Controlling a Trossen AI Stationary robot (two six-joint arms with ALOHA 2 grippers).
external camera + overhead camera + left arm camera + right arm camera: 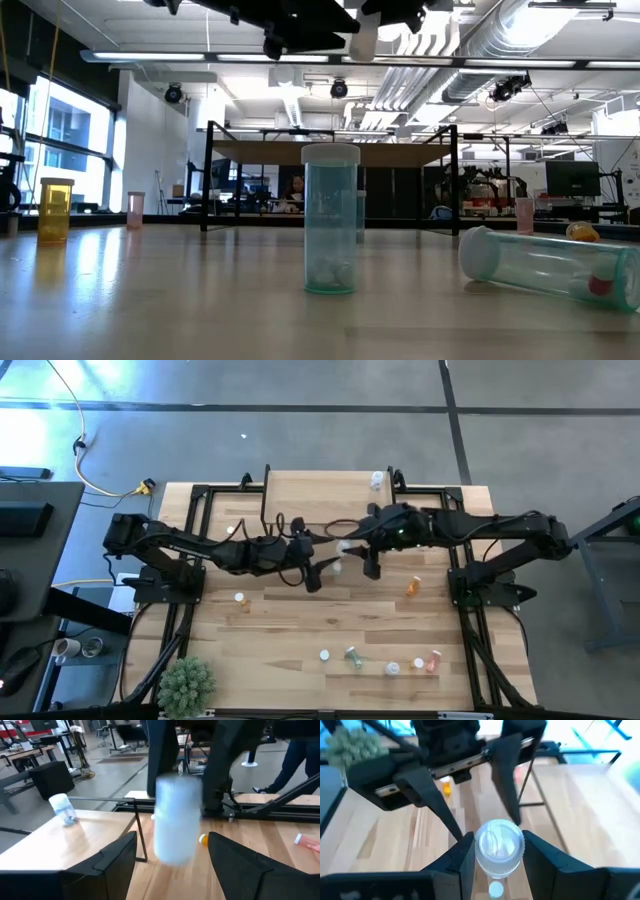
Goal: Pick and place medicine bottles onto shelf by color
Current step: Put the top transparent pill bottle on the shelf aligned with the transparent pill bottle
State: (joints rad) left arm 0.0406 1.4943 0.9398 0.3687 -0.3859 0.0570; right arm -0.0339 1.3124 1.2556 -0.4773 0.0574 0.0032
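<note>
The right gripper point(494, 851) pinches a clear bottle point(499, 847) between its fingers, above the middle of the desk point(300, 630), just off the shelf's point(320, 490) near edge. The left gripper point(172, 851) faces it with jaws spread wide and empty; the bottle hangs in the gap between them, touching neither finger. Another clear bottle point(377, 481) stands by the shelf's far right corner. More bottles lie near the desk's front edge.

A green plant point(186, 682) sits at the near left corner of the wooden tabletop point(280, 625), while a yellow cable point(100, 485) trails across the grey floor point(300, 440) beyond.
</note>
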